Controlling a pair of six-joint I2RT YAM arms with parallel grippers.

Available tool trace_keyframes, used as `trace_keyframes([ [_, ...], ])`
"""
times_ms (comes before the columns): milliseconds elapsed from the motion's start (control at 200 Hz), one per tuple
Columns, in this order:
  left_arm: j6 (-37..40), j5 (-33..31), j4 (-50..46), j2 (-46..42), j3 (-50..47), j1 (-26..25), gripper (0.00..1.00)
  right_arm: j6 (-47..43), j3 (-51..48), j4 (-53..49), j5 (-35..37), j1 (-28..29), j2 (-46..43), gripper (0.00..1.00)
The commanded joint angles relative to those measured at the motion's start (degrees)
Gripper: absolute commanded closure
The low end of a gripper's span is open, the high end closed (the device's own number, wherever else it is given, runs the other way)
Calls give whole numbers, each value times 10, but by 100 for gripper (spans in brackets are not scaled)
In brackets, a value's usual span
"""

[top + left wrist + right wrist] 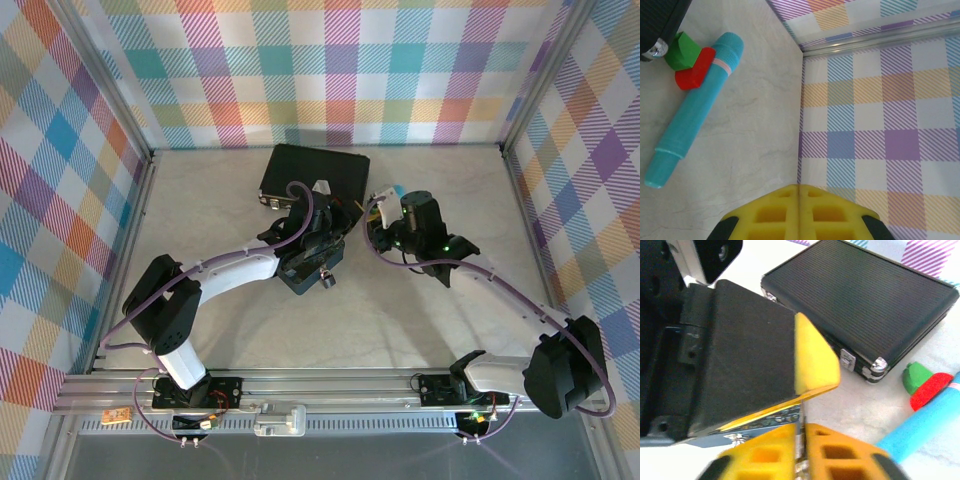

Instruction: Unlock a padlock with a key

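1. The tabletop [430,330] is the biggest thing. Both my arms reach from the near edge to the middle and bend in toward each other.
2. The black case [315,172] lies flat and shut at the back.
3. A blue tin [298,283] sits in front of the case, under my left arm.
4. A teal stick [695,107] lies on the tabletop near the case, with a red block [696,74] right against it.
5. My left hand [799,192] is over the tin, turned so it looks at the side wall. Its two yellow fingers are pressed together. I see nothing between them.
6. My right hand [801,442] is low, just beside the left hand, and points at its yellow tip. Its fingers are nearly together and pinch a thin grey strip. I think that strip is the key [801,421].
7. The key looks thin, hard and smooth. I think it could slip or twist. It is best held by its wide end, flat sides on the pads, with the toothed end free.
8. The padlock hangs at the front right side of the blue tin. It should be tiny, hard and light, and it would spin if pushed. It is best held by its body, with the keyhole facing the key.
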Motion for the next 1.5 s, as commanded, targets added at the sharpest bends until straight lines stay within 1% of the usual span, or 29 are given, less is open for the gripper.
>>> trace_keyframes([
  [0,51,1,0,6,18,5,100,39,20,-3,-58,-14,-35,71],
  [70,72,14,10,3,14,14,100,76,21,-3,-96,-43,-45,66],
  [125,93,32,33,0,10,22,100,102,17,5,-129,-68,-52,58],
  [200,122,57,54,-1,8,31,100,134,6,26,-178,-101,-59,56],
  [265,143,80,77,-2,5,38,100,170,-7,54,-214,-130,-62,51],
  [355,162,122,134,2,-5,48,100,212,-27,102,-279,-167,-58,49],
  [430,176,150,178,2,-16,56,100,236,-43,149,-330,-185,-51,47],
  [510,201,173,205,-3,-23,59,100,259,-58,202,-380,-193,-43,46],
  [600,235,196,220,-15,-30,58,100,280,-68,249,-414,-196,-35,46],
  [725,251,226,251,-24,-41,60,100,310,-78,310,-444,-200,-25,46],
  [835,248,238,277,-27,-49,60,100,322,-84,337,-465,-200,-14,46],
  [1060,240,235,306,-33,-59,60,100,341,-101,368,-482,-200,0,47],
  [1135,238,231,315,-34,-61,60,100,358,-110,400,-487,-200,2,48],
  [1330,225,225,337,-30,-62,60,100,413,-135,494,-498,-198,17,54],
  [1495,212,220,354,-25,-64,58,100,429,-134,523,-493,-184,30,56],
])
